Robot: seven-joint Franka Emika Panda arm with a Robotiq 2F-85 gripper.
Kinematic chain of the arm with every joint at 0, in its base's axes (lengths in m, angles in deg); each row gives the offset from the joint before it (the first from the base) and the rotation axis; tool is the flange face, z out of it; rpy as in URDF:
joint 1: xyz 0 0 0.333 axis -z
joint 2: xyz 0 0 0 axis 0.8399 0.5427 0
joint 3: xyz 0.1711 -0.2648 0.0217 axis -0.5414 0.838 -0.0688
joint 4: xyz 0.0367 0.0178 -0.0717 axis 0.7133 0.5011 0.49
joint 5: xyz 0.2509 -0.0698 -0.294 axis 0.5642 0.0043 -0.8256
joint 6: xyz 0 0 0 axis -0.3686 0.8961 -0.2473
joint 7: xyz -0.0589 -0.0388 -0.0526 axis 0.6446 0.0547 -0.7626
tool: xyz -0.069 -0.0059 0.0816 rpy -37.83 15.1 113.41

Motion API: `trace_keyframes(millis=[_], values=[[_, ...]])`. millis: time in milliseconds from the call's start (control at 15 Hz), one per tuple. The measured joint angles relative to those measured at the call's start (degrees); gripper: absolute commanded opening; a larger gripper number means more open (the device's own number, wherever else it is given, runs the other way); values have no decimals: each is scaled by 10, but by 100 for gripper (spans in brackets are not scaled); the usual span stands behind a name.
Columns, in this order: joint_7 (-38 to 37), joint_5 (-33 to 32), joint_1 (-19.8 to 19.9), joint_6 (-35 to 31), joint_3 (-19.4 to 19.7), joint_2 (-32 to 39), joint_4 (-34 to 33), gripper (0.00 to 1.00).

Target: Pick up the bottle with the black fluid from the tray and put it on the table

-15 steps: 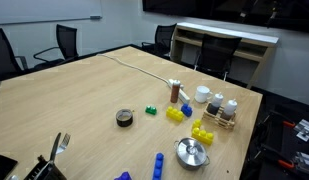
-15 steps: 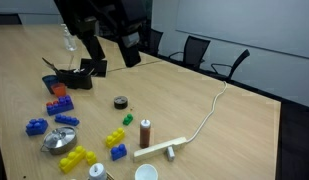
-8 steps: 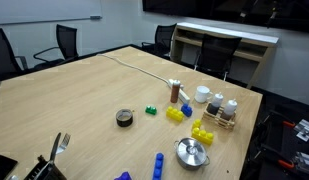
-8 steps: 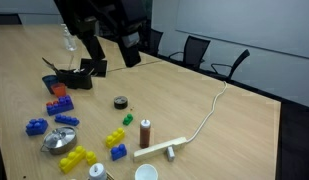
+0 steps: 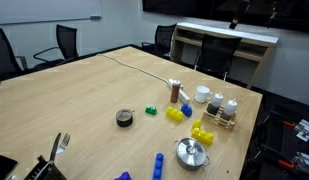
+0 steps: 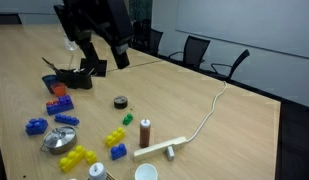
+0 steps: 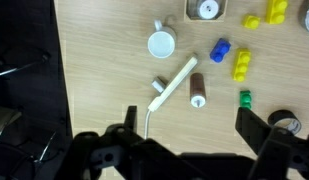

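Observation:
The bottle with the black fluid [image 5: 231, 106] stands upright in the small wooden tray [image 5: 225, 121] beside a white-topped bottle [image 5: 216, 103], near the table's right edge. In the wrist view the tray [image 7: 216, 14] is cut off by the top edge, with one round light cap in it; I cannot tell which bottle it is. My gripper [image 7: 192, 125] is open and empty, high above the table [image 5: 74, 100], over a reddish-brown bottle [image 7: 198, 88]. In an exterior view the gripper [image 6: 121, 58] hangs from the dark arm, far from the tray.
Near the tray are a white mug [image 5: 202, 95], the reddish-brown bottle [image 5: 175, 92], a white stick with a cable [image 7: 174, 82], yellow blocks [image 5: 202, 132], a green block [image 5: 151, 110], a tape roll [image 5: 124, 118] and a metal pot [image 5: 191, 152]. Chairs ring the table.
In the exterior view that shows the arm, the arm and gripper have shifted slightly left and turned. Nothing on the table has moved.

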Motion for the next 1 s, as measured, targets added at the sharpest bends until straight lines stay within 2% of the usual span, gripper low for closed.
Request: trace_keyframes(millis=[267,1000], values=[[0,61,-41,-31,-11,87,-26,100],[-3,61,-37,-27,-8,87,-20,100]])
